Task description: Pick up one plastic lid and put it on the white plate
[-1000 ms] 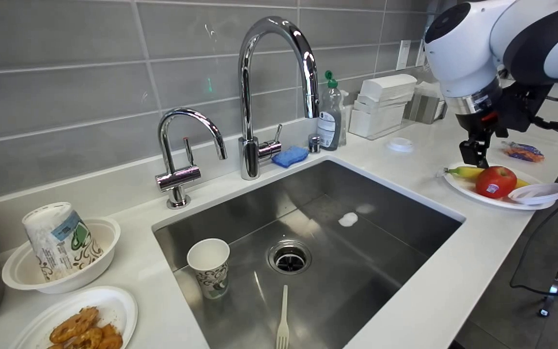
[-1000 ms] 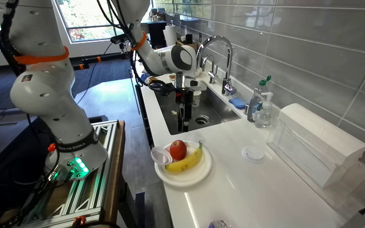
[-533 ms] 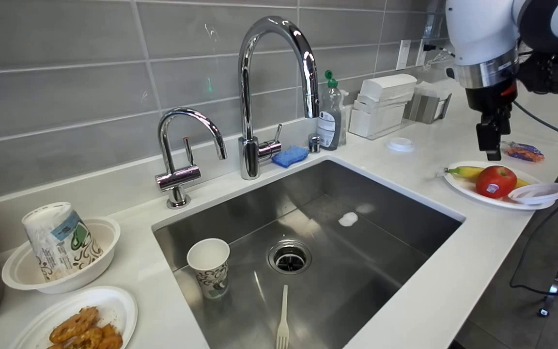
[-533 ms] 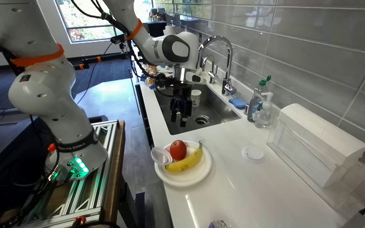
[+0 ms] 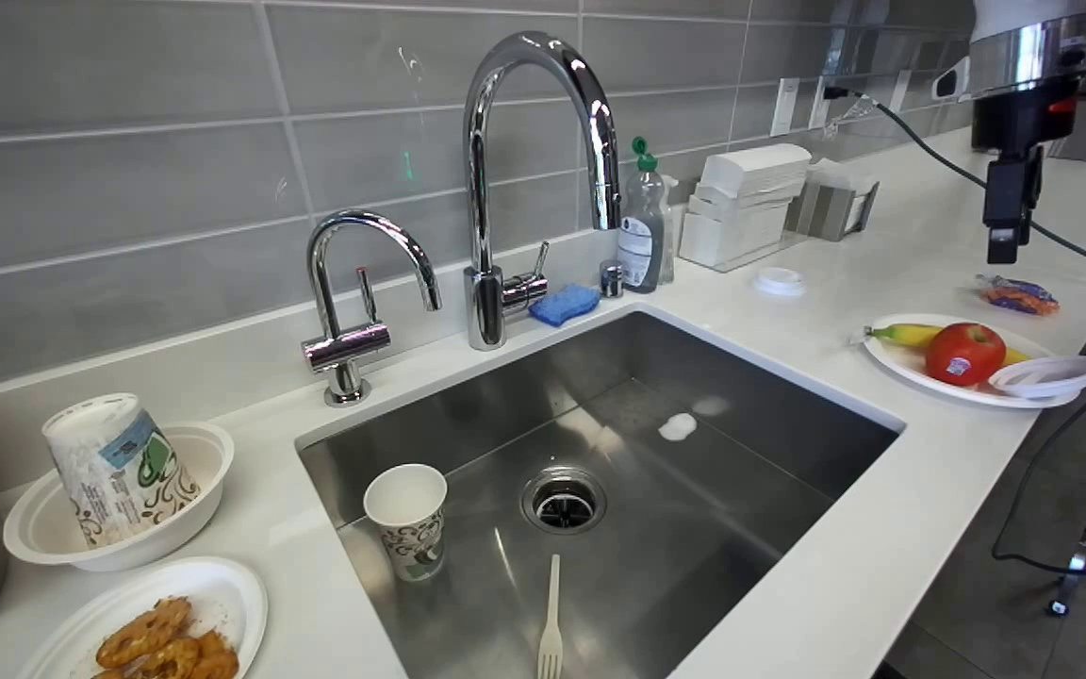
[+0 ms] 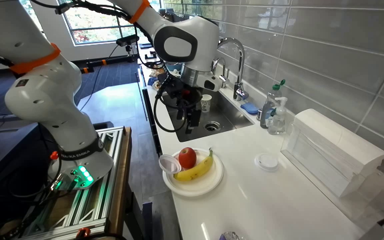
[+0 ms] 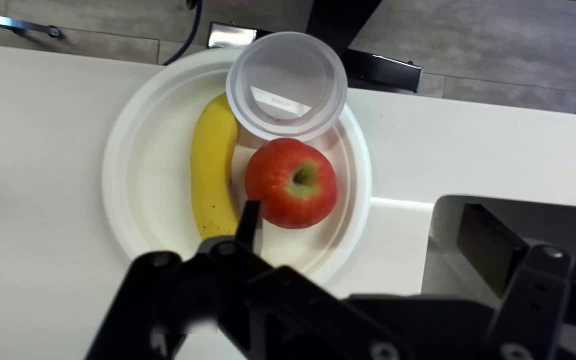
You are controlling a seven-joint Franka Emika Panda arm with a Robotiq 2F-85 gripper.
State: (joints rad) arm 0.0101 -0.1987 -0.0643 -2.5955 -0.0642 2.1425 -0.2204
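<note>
The white plate (image 5: 896, 361) sits by the counter's front edge with a red apple (image 6: 187, 158) and a yellow banana (image 6: 197, 170). A clear plastic lid (image 6: 170, 164) leans on the plate's rim beside the apple; it also shows in the wrist view (image 7: 288, 85), overhanging the plate (image 7: 150, 150). Another whitish plastic lid (image 6: 266, 162) lies flat on the counter; it also shows in an exterior view (image 5: 779, 281) but is out of the wrist view. My gripper (image 7: 370, 232) is open and empty, raised above the plate. It also shows in both exterior views (image 5: 1010, 226) (image 6: 188, 124).
A steel sink (image 5: 656, 509) with a cup (image 5: 408, 521) and fork (image 5: 551, 622) lies beside the plate. A towel dispenser (image 6: 332, 150) and soap bottles (image 6: 277, 115) stand along the wall. A snack packet (image 5: 1019, 295) lies past the plate. A tall faucet (image 5: 479, 189) rises behind the sink.
My gripper has risen and moved right in an exterior view, away from the sink, and has turned. The lids, plate and fruit have not moved.
</note>
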